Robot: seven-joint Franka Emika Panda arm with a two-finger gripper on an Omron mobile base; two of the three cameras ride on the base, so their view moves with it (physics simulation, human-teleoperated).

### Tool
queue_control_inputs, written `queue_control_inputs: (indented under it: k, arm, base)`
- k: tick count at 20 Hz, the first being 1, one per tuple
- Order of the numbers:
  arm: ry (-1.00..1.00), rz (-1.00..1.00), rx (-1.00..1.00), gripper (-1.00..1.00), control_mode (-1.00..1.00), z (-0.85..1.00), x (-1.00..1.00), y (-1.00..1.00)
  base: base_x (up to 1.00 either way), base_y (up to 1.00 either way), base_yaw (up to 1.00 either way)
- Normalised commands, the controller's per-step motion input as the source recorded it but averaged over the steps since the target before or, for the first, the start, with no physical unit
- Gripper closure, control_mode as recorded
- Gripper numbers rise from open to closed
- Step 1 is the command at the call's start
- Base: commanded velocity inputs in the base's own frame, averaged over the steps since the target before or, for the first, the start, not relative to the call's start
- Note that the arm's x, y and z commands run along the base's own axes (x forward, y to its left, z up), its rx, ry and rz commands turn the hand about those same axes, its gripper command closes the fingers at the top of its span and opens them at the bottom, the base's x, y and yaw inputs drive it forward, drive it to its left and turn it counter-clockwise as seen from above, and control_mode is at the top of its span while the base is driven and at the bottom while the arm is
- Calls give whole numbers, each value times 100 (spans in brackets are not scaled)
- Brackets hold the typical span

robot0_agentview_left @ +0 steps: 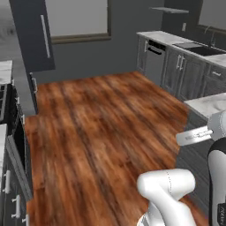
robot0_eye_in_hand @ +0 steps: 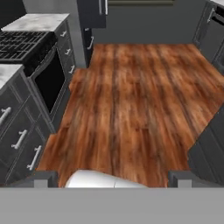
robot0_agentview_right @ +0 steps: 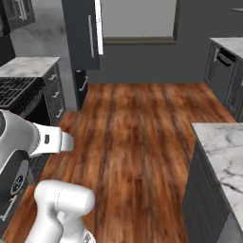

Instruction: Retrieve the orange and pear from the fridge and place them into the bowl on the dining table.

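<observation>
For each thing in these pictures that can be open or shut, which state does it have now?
fridge: upper door swung open.
gripper: open, holding nothing.
oven: door shut.
cabinet drawers: shut.
dishwasher: shut.

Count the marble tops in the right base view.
3. The left marble top sits beside the stove, the near marble top at lower right, the far marble top at the upper right edge. More may lie outside the frame.
</observation>
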Motion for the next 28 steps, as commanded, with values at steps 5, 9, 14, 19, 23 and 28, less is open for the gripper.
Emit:
queue_control_inputs:
  k: [5,9,14,19,23,28]
  arm:
    - [0,0,0,-100,100,0,0,0]
    - [0,0,0,-100,100,0,0,0]
    - [0,0,0,-100,100,0,0,0]
    - [0,0,0,-100,100,0,0,0]
    - [0,0,0,-100,100,0,0,0]
    - [0,0,0,-100,100,0,0,0]
  base:
    - [100,-3,13]
    - [100,-31,1]
    - [100,-26,0]
    - [100,-32,1]
    - [100,-29,9]
    - [100,-19,8]
